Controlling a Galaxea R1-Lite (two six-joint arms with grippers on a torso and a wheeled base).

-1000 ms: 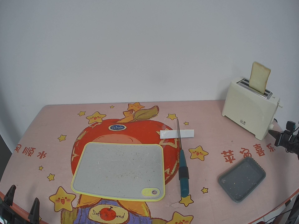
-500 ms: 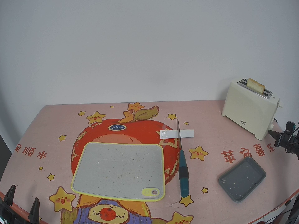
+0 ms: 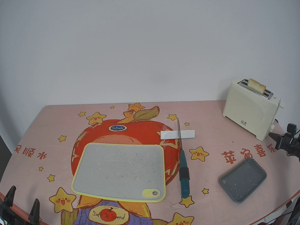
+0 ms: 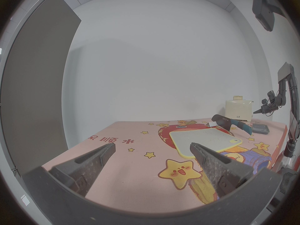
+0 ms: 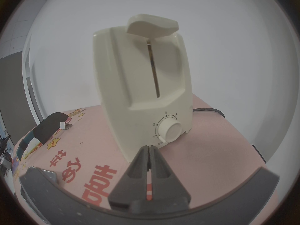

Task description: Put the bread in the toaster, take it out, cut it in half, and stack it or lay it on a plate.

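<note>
While the bread (image 3: pixel 257 86) sits low in the toaster (image 3: pixel 250 111), the right fingers (image 5: pixel 137 172) point at its end.
Pressed together, they stand near the dial (image 5: pixel 169 131), with the bread up beyond them. The left fingers (image 4: pixel 218 169) are spread wide, with the board (image 4: pixel 204 138) ahead of them.

The left gripper (image 4: pixel 152 146) sits low at the near left, fingers spread wide. The right gripper (image 5: pixel 149 150) points level, fingers pressed together.

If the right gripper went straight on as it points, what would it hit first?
Likely the toaster: the shut right gripper points at its end face, low down beside the dial. Nothing lies between.
</note>
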